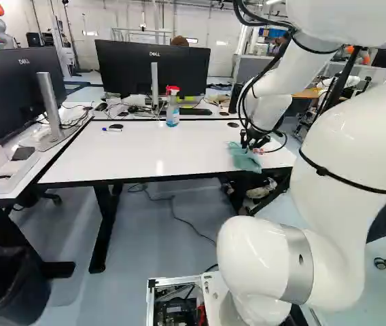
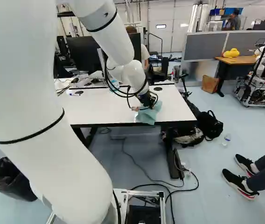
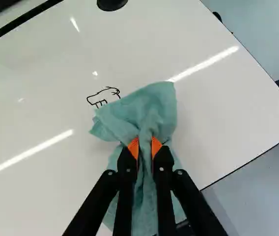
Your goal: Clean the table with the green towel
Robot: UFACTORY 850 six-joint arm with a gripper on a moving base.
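In the left base view my gripper (image 1: 253, 144) is low over the right part of the white table (image 1: 159, 153), at the green towel (image 1: 244, 159). The wrist view shows the gripper (image 3: 146, 146) shut on the bunched middle of the towel (image 3: 152, 110), orange pads pressing it from both sides. One end of the cloth spreads on the tabletop ahead of the fingers, and the rest trails back beneath them. A black drawn mark (image 3: 103, 97) lies just beside the towel's front corner, partly hidden by it perhaps.
A spray bottle (image 1: 172, 107), a blue-capped marker (image 1: 112, 130) and monitors (image 1: 153, 68) stand or lie toward the table's far side. A black bin (image 1: 9, 285) is at the left. A person's legs (image 2: 263, 170) are right of the table; another robot (image 2: 263, 79) stands farther back.
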